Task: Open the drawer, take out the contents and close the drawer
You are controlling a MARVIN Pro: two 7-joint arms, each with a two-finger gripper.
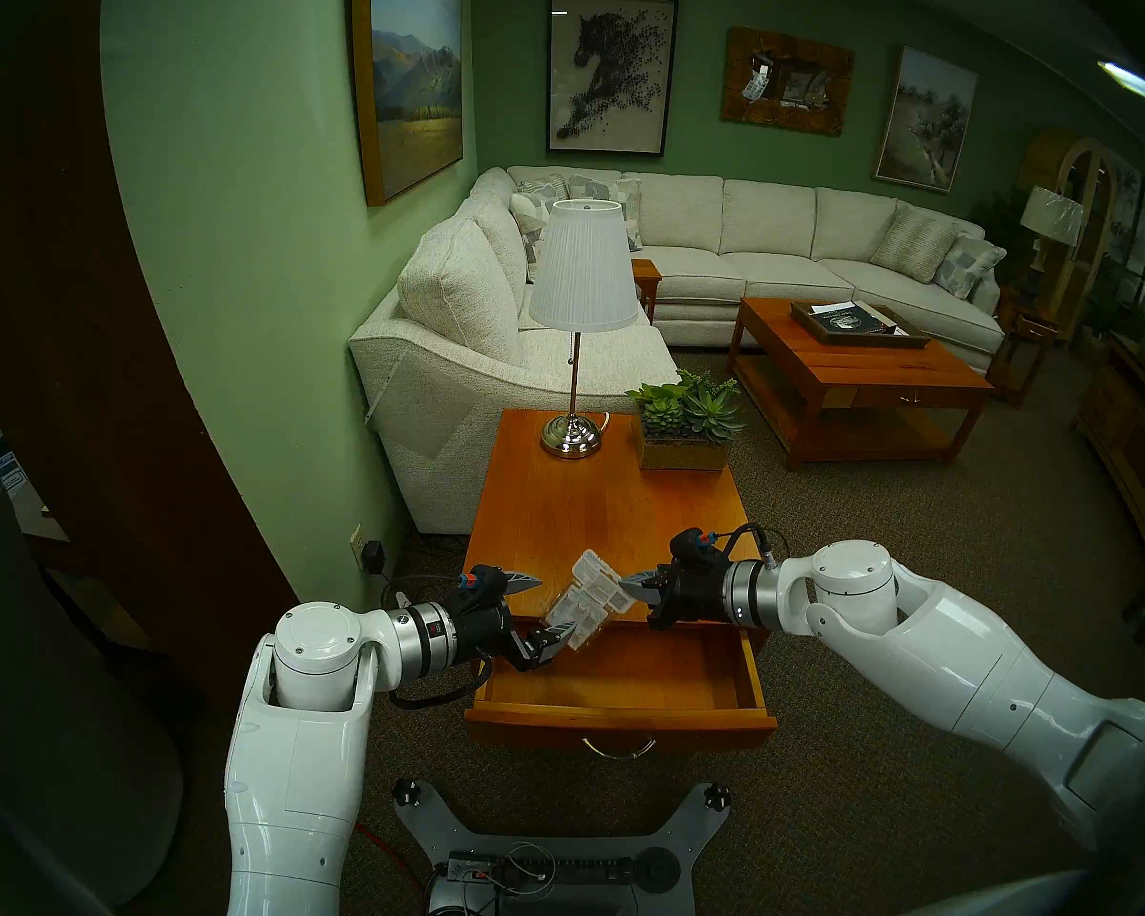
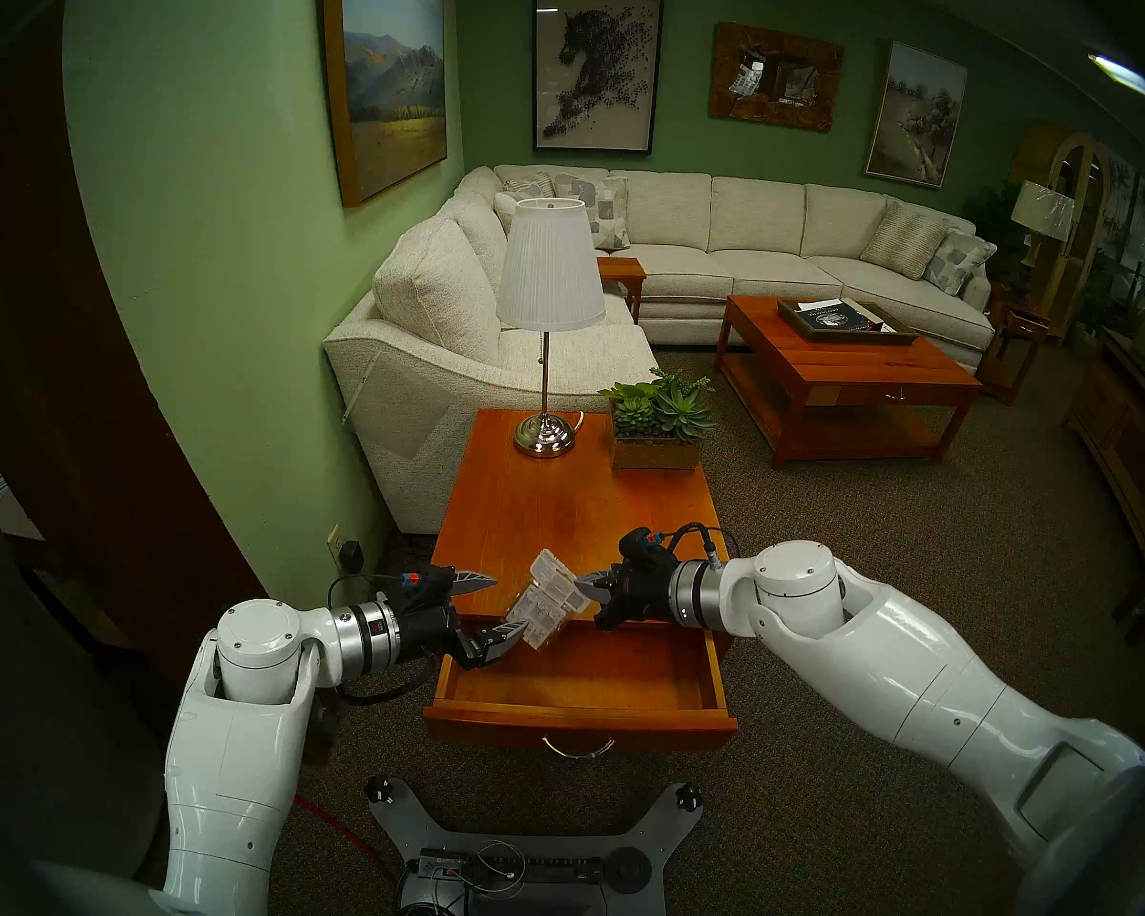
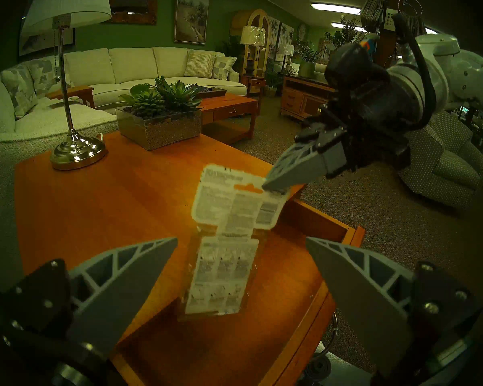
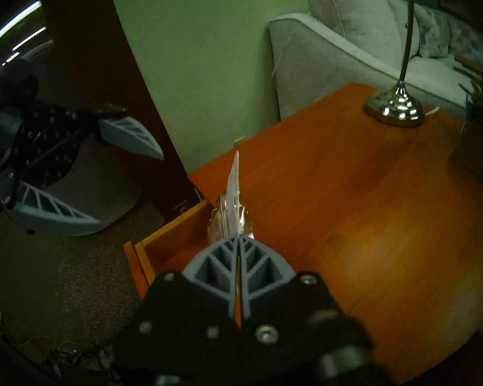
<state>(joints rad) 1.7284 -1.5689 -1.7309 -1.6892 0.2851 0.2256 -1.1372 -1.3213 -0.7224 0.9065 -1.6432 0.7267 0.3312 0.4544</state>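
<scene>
Nearest the robot, the drawer (image 1: 623, 680) is seen pulled out of the small end table, its silver handle (image 1: 619, 748) hanging at the front and its interior showing bare wood; no other item can be made out inside. Just above its back edge, the blister package (image 1: 586, 597) is held in the air, tilted, over the near edge of the tabletop (image 1: 590, 498). It is pinched at its hang-tab end by the right end effector (image 1: 628, 585), whose fingers are pressed together on the card. The left end effector (image 1: 543, 607) is spread wide around the package's lower end without gripping it. Farther back, a lamp (image 1: 580, 326) and a succulent planter (image 1: 685, 425) stand on the tabletop. Opening and removal are judged done; setting the package down and closing the drawer remain.
</scene>
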